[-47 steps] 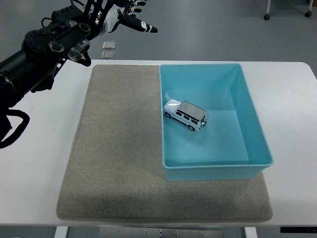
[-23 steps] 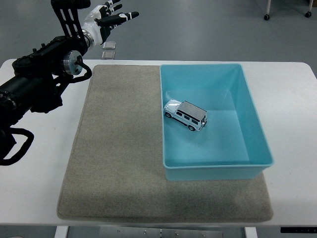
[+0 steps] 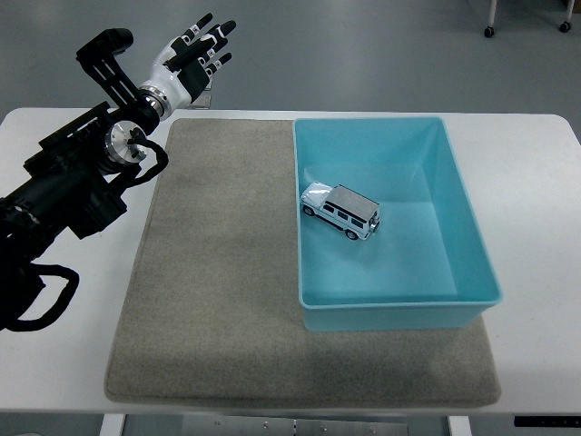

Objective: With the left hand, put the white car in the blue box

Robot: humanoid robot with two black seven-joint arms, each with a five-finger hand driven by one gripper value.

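A white car (image 3: 340, 211) is sitting on its wheels inside a blue box (image 3: 472, 238), toward the box's left wall and a little beyond its middle, angled so that its nose is pointing to the far left. Nothing is touching the car. The box is resting on the right part of a grey mat (image 3: 218, 272), its right edge reaching past the mat onto the white table (image 3: 536, 182). The robot's left hand (image 3: 189, 58) is hovering high over the table's far left corner, well apart from the box and the car, with its fingers (image 3: 201, 36) pointing roughly level and spread apart, gripping nothing. Its black arm (image 3: 73, 191) is stretching in from the left edge, crossing above the bare table beside the mat, with a loop of cable hanging near the picture's left border. The hand is partly covering a small pale object on the grey floor beyond the table; what it is cannot be told. A chair's castors (image 3: 488, 31) are showing on the floor at the top right. The right arm is lying outside the picture.
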